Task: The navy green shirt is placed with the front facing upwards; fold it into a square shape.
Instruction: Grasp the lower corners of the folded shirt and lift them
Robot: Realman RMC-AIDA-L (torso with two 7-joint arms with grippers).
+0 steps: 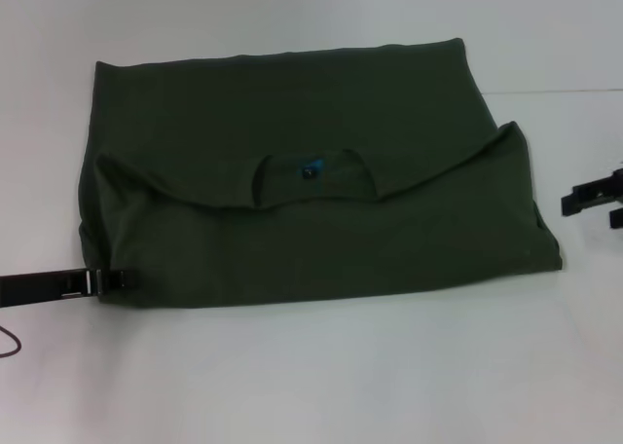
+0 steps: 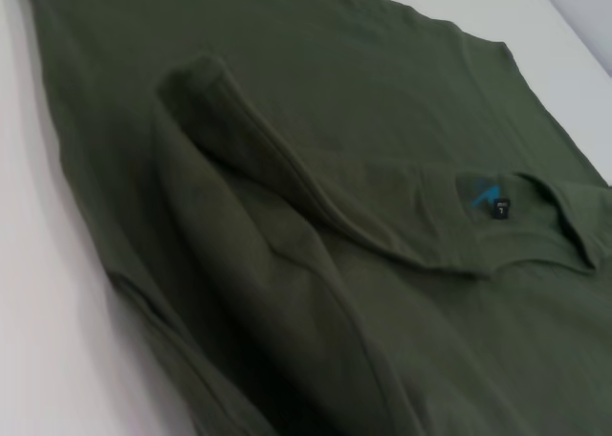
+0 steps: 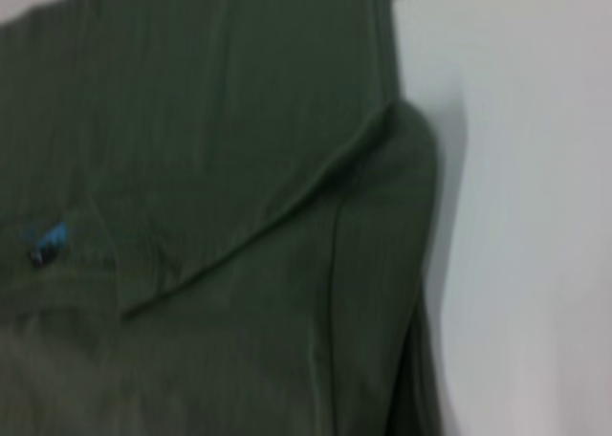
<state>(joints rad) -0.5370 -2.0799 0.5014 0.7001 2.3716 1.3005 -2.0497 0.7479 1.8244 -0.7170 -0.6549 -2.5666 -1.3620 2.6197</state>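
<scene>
Seen from the head camera, a plain white table (image 1: 321, 376) fills the scene, a thin dark cable (image 1: 10, 345) curling at its left edge. The dark green shirt (image 1: 292, 171) lies across the middle of the table, its collar half doubled over the body so the neck opening faces up at the centre. A small blue-and-black neck label (image 1: 310, 169) shows inside the collar; no writing on it can be read. The left gripper (image 1: 115, 279) sits low at the shirt's near left corner, its tip touching the cloth; whether it pinches the fabric cannot be told. The right gripper (image 1: 615, 199) hangs at the frame's right edge, apart from the shirt's right side, its fingers open.

From the left wrist, the shirt (image 2: 316, 101) covers nearly everything, a thick rolled fold running toward the label (image 2: 488, 199), with white table (image 2: 48, 340) beside it.

From the right wrist, the shirt's (image 3: 210, 120) folded corner bulges against white table (image 3: 535, 216); the label (image 3: 48, 240) is a blue smudge.
</scene>
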